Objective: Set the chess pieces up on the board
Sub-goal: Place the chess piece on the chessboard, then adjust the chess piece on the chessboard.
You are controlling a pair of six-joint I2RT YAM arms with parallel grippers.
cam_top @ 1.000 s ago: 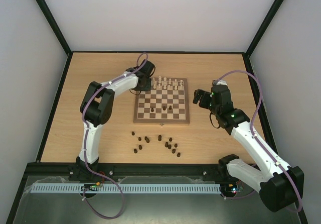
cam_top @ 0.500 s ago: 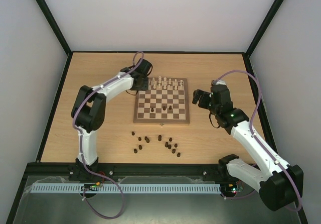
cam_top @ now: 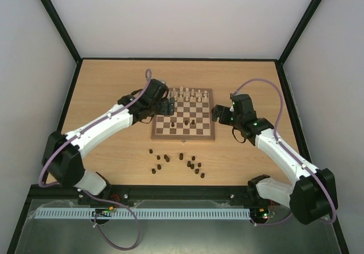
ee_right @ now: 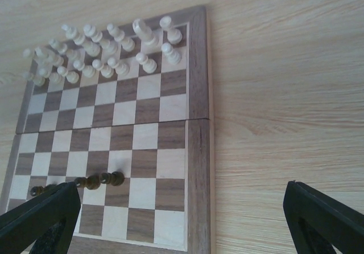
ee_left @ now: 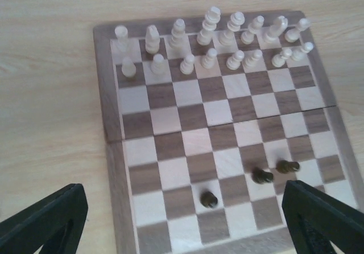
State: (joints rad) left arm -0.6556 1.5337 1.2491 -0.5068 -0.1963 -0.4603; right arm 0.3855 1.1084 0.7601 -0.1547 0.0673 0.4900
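Fetching the dark pieces, one at a time

Both grippers sit at the board's flanks with nothing in them. The left gripper (cam_top: 166, 107) is over the left border with its fingers (ee_left: 45, 222) spread wide. The right gripper (cam_top: 218, 113) is just beside the right border, its fingers (ee_right: 40, 220) likewise parted.

The cream pieces (ee_left: 209, 58) fill the two far rows of the board (cam_top: 182, 136). Three dark pieces (ee_left: 262, 176) sit toward the near side, though I cannot tell whether they are on proper squares. The loose dark pieces (cam_top: 191, 165) lie scattered on the tabletop (cam_top: 108, 89) between the board and the arm bases.

The dark side looks to be what remains. Take an outlying piece first, coming straight down astride it so its neighbours stay put. Pinch low, lift clear, and centre it on its square before letting go — with the idle arm kept off the cream rows.
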